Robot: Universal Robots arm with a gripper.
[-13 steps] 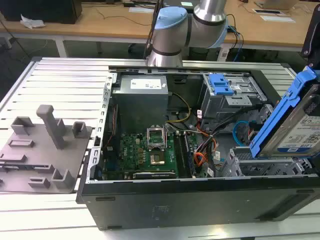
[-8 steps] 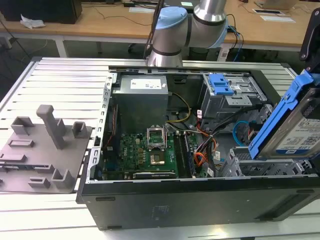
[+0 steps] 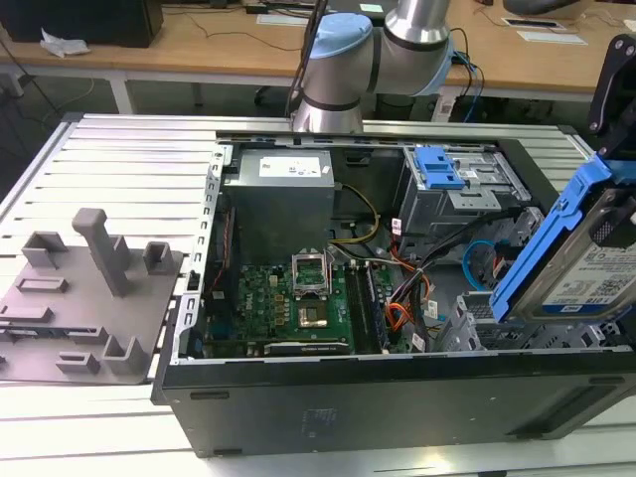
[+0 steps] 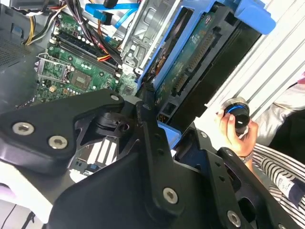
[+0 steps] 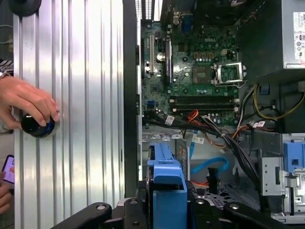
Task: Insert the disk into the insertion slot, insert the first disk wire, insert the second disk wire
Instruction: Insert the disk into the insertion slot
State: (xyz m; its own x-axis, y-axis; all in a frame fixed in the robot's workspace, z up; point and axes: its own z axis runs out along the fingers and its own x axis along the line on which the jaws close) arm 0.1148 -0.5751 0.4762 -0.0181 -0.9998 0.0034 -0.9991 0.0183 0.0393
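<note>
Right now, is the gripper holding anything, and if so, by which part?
Yes. The gripper holds the disk, which is tilted. The hold is at one end of its blue carrier.

case [image 3: 397,397]: on the aluminium table [image 3: 119,169]
disk [image 3: 586,283]: above the case, exterior view's right
fixture plate [image 3: 89,318]: exterior view's left of case

Silver metal disk [image 3: 594,283] w/ white paper label & glossy bright-blue plastic carrier; insertion slot [image 3: 475,323] matt grey perforated sheet metal; second disk wire [image 5: 209,165] glossy lt-blue plastic; surface [image 3: 119,169] ribbed bare aluminium, satin sheen; fixture plate [image 3: 89,298] matt grey plastic.
</note>
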